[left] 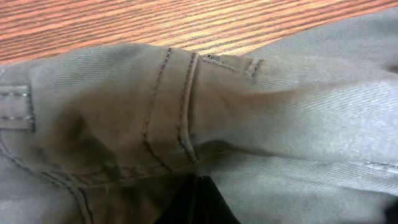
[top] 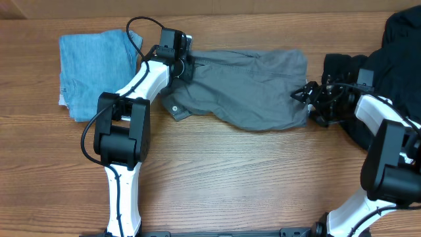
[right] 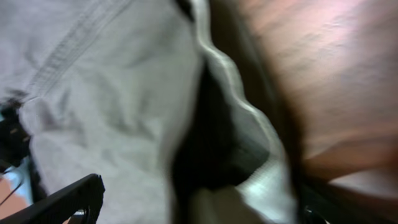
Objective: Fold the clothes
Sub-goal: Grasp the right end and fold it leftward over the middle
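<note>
Garments: we count three, on one wooden table [top: 230, 178]
- One pair of grey shorts [top: 250, 89], spread out and creased across the far middle of the table, between the two grippers
- One light-blue denim garment [top: 95, 69], folded, far left, just beside the left arm
- One black garment [top: 401, 39], heaped at the far right edge, partly out of view

Arms: we count two, each with one gripper
- Left arm: we see it rise from the near edge and bend rightward, setting the left gripper [top: 184, 62] on the shorts' left end. Its jaws are clamped tight on a pinch of grey cloth; in the wrist view, stitched seams bunch toward the dark fingertips
- Right arm: it comes up from the near right corner, with the right gripper [top: 306, 99] pointing left at the shorts' right edge. Its jaws are spread wide, and in the blurred wrist view the fingers [right: 68, 196] stand far apart with the hem lying loose between them
</note>
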Controlling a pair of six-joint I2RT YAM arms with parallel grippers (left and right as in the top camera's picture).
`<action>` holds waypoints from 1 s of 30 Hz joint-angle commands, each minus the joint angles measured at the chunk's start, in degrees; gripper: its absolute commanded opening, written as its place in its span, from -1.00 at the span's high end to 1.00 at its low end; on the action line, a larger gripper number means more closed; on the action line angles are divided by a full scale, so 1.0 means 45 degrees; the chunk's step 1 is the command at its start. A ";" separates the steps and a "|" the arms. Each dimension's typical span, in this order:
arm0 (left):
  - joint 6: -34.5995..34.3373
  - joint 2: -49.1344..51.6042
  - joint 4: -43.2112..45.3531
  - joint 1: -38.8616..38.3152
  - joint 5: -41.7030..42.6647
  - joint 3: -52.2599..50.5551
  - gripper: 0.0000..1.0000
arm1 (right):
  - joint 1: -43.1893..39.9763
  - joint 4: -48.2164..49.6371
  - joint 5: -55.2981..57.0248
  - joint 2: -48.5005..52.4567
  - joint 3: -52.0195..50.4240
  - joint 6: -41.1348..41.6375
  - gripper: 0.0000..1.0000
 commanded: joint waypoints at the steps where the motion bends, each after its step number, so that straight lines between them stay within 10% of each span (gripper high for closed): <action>1: -0.0092 0.0155 -0.0267 -0.0024 0.0053 -0.0141 0.88 | 0.0962 0.0500 -0.1175 0.1234 -0.0209 -0.0282 -1.00; 7: -0.0097 0.0151 -0.0335 -0.0024 0.0053 -0.0141 0.88 | 0.2215 0.1676 -0.1666 0.1273 -0.0151 -0.0121 -0.89; 13: -0.0087 -0.0087 -0.0379 -0.0024 0.0044 -0.0141 0.90 | 0.2045 0.2686 -0.1919 0.1273 0.0223 0.1146 0.92; 22: -0.0073 -0.3215 -0.0432 0.0024 -0.0102 -0.0141 0.88 | 0.1234 -0.0695 0.0005 0.0777 0.3283 0.0787 0.92; 30: -0.0083 -0.6382 -0.1919 0.0019 -0.0092 -0.0141 0.82 | 0.1355 -0.6567 0.7543 -0.0321 0.7713 0.0000 0.92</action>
